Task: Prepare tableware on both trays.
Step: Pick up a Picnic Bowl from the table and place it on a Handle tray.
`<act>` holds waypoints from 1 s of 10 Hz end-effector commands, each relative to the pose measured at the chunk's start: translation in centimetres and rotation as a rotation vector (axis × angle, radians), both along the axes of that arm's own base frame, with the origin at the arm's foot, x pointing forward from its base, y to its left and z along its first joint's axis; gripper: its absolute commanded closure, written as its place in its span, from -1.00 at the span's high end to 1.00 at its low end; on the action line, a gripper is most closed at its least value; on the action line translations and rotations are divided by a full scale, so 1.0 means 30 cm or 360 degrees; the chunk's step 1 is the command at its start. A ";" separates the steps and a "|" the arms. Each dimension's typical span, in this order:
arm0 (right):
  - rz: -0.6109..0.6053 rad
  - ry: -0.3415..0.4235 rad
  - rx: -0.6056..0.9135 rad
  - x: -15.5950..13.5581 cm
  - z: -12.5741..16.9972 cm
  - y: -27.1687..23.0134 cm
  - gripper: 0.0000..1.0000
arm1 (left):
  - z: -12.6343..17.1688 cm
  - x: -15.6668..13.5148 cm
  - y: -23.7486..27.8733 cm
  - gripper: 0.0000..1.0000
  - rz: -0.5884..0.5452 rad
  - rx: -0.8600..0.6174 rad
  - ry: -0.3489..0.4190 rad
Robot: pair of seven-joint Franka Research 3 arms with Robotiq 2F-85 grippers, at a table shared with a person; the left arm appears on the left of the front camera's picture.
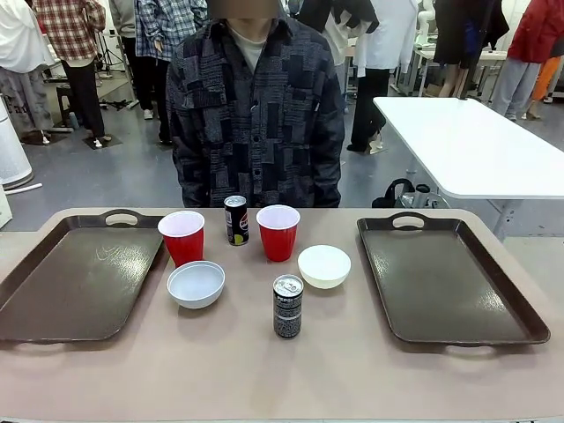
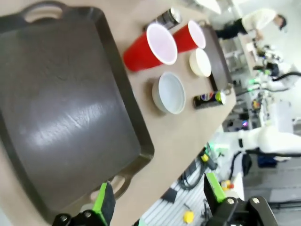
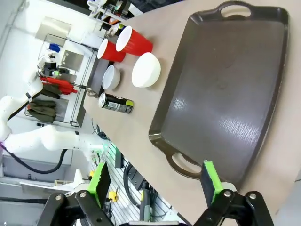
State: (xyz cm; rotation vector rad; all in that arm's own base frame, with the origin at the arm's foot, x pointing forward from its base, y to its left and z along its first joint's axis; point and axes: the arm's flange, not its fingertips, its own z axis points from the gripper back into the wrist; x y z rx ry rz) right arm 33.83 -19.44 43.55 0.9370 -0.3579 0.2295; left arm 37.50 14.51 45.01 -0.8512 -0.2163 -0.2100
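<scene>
Two dark brown trays lie bare on the tan table, the left tray point(image 1: 79, 282) point(image 2: 56, 108) and the right tray point(image 1: 449, 278) point(image 3: 225, 89). Between them stand two red cups point(image 1: 182, 237) point(image 1: 278, 232), a black can point(image 1: 235, 220) at the back, another black can point(image 1: 287, 306) nearer me, a pale grey bowl point(image 1: 196, 284) and a white bowl point(image 1: 323, 266). My left gripper point(image 2: 160, 202) hovers open near the left tray. My right gripper point(image 3: 155, 186) hovers open near the right tray. Both hold nothing.
A person in a dark patterned shirt point(image 1: 256, 115) stands at the far edge of the table, hands out of sight. A white table point(image 1: 467, 141) stands behind on the right. Bare tabletop runs along the front edge.
</scene>
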 end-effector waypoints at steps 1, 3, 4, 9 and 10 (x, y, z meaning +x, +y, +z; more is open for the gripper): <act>0.0003 -0.0038 -0.0011 0.016 0.004 0.018 1.00 | 0.000 -0.015 -0.037 1.00 0.0180 -0.0015 -0.0041; 0.0012 -0.0060 -0.0051 0.026 0.011 0.039 1.00 | 0.012 -0.019 -0.040 1.00 0.0175 -0.0009 -0.0068; 0.0037 -0.0090 -0.0094 0.027 0.018 0.058 1.00 | 0.031 -0.022 -0.053 1.00 0.0112 0.0024 -0.0078; 0.0032 -0.0003 -0.0035 0.020 0.008 0.032 1.00 | 0.013 0.003 -0.022 1.00 0.0142 -0.0005 -0.0045; 0.0032 -0.0003 -0.0035 0.020 0.008 0.032 1.00 | 0.013 0.003 -0.022 1.00 0.0142 -0.0005 -0.0045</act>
